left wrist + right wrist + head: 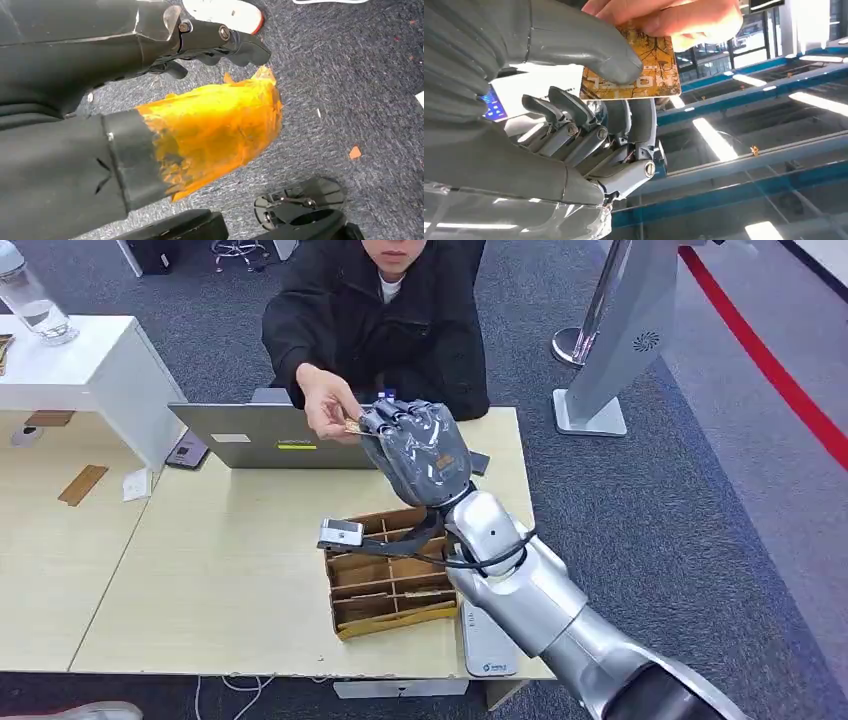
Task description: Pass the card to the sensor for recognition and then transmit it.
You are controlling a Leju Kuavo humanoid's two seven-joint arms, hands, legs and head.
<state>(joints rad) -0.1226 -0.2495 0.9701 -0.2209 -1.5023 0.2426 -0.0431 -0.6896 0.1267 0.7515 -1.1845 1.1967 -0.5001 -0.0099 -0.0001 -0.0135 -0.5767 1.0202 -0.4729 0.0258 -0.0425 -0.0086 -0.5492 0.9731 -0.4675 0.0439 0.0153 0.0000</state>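
We are pinching a brown patterned card (636, 70) in our right hand (418, 452), raised above the worktop (220, 570). A person's hand (325, 400) is gripping the card too. Our left hand (220, 42) is open.

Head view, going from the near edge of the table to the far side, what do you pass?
White sensor → divided box → right hand pinching the card → laptop → person.
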